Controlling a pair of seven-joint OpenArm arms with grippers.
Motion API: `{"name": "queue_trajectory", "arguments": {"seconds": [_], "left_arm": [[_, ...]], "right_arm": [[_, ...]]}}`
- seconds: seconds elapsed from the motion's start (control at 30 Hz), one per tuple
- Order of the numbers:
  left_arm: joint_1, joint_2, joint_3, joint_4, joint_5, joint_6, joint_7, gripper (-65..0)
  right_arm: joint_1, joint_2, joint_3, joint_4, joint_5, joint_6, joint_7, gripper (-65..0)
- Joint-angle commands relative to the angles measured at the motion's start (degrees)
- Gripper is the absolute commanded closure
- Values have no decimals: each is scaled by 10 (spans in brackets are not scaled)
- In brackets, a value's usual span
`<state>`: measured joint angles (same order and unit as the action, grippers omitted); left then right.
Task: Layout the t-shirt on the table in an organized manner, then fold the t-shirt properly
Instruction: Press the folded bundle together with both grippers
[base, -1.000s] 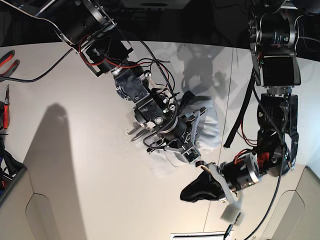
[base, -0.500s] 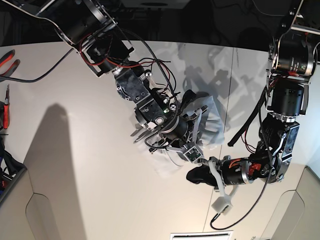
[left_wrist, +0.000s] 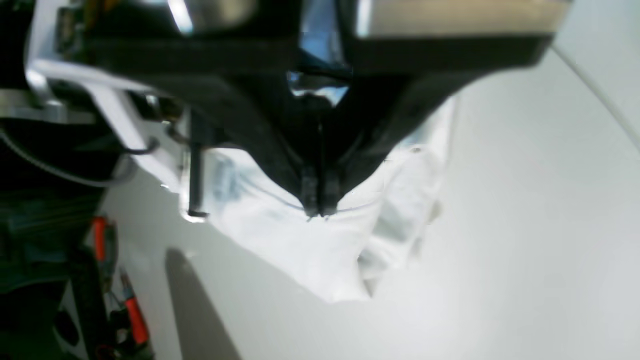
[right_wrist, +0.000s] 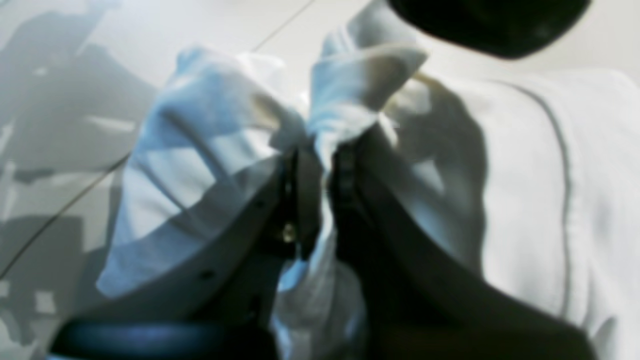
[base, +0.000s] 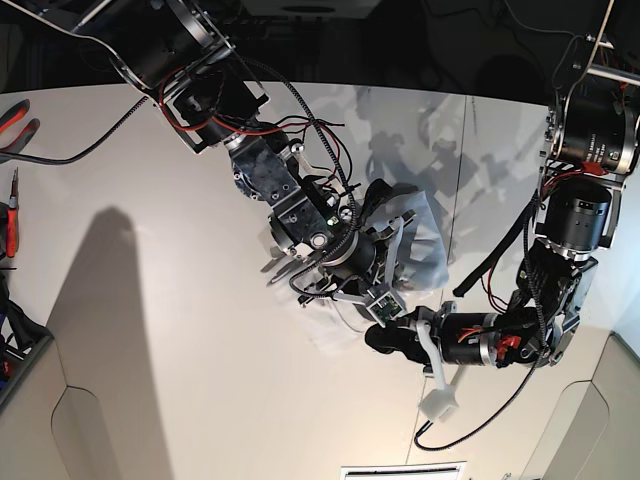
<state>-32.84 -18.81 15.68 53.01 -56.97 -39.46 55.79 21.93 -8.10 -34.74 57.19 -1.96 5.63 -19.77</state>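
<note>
The white t-shirt (base: 422, 235) is bunched in a small heap in the middle of the table (base: 200, 300). My right gripper (base: 392, 262) comes in from the upper left and is shut on a fold of it; the right wrist view shows cloth (right_wrist: 525, 175) pinched between the dark fingers (right_wrist: 300, 200). My left gripper (base: 378, 335) comes in from the right at the heap's near edge. In the left wrist view it (left_wrist: 317, 210) is shut, its tips meeting on the shirt's grey hem (left_wrist: 310, 250). Most of the shirt is hidden under the arms.
Red-handled tools (base: 10, 215) lie at the table's left edge and also show in the left wrist view (left_wrist: 132, 320). A dark seam line (base: 462, 150) runs down the table right of the shirt. A white block on a cable (base: 438, 405) hangs below the left arm. A rounded cut-out (base: 60, 400) is at the near left.
My left gripper has come down at the shirt's near edge. The right arm and the shirt have hardly moved.
</note>
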Motion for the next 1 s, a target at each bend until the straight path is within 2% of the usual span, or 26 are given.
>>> {"name": "queue_trajectory", "arguments": {"seconds": [0.0, 0.27, 0.47, 0.5, 0.53, 0.57, 0.6, 0.63, 0.77, 0.83, 0.97], "left_arm": [[-15, -3, -3, 7, -16, -5, -4, 0], [19, -3, -3, 7, -7, -5, -4, 0], [35, -3, -3, 7, 76, -5, -51, 0], [35, -3, -3, 7, 80, -5, -53, 0], [35, -3, -3, 7, 81, -5, -53, 0], [35, -3, -3, 7, 82, -5, -52, 0], [35, -6, -3, 7, 82, -5, -52, 0], [35, -7, -3, 7, 82, -5, -52, 0], [35, -13, -3, 7, 78, -5, -60, 0], [35, -17, -3, 8, 49, -5, -58, 0], [35, -17, -3, 8, 28, -5, -43, 0]], "right_arm": [[11, -6, 0, 5, 4, 7, -2, 0], [11, -6, 0, 5, 4, 6, -2, 0], [11, -6, 0, 6, 4, 6, -10, 0], [11, -6, 0, 8, 4, 8, -17, -46], [11, -6, 0, 11, 4, 14, -26, -154], [12, -6, 0, 16, 4, 17, -38, -236], [13, -4, 3, 21, 2, 16, -51, -283], [12, -3, 6, 29, -5, 18, -66, -302], [12, -2, 7, 75, -8, 24, -124, -304], [12, -2, 7, 93, -11, 28, -148, -303], [12, -2, 7, 106, -11, 28, -171, -303]]}}
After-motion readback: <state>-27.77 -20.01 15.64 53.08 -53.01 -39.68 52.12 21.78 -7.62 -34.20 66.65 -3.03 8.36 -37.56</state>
